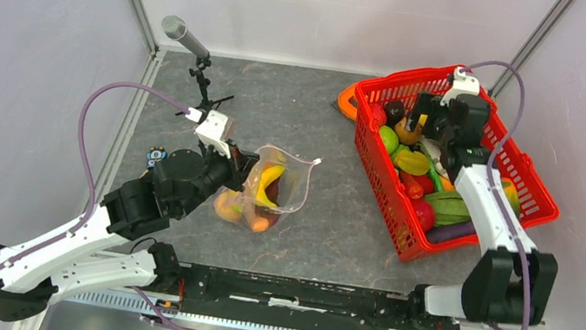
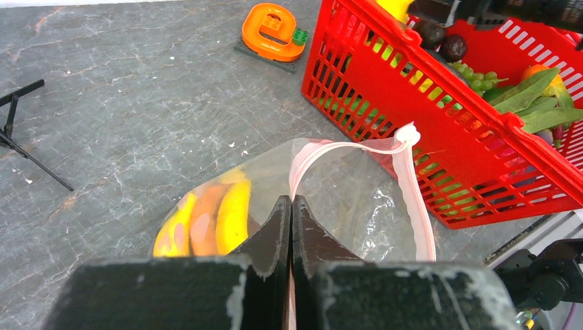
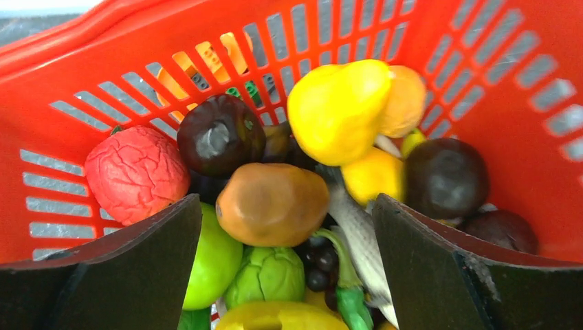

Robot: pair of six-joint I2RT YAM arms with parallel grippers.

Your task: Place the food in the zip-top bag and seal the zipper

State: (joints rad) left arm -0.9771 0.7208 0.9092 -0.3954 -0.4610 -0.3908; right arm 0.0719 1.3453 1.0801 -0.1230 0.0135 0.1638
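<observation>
The clear zip-top bag (image 1: 273, 187) stands at table centre-left with yellow and orange food (image 1: 262, 185) inside; in the left wrist view the bag (image 2: 357, 206) shows its pink zipper (image 2: 412, 199) held open in a loop. My left gripper (image 2: 291, 206) is shut on the bag's mouth edge, and it shows in the top view (image 1: 243, 171) too. My right gripper (image 3: 285, 234) is open over the red basket's food, above a brown kiwi (image 3: 271, 204), beside a red piece (image 3: 136, 172), yellow pear (image 3: 338, 110) and green pieces (image 3: 265, 275).
The red mesh basket (image 1: 524, 178) sits at the right, full of toy produce. A flat orange ring (image 2: 269, 29) lies behind the basket's left corner. A microphone on a small tripod (image 1: 190, 40) stands at the back left. Grey walls surround the table.
</observation>
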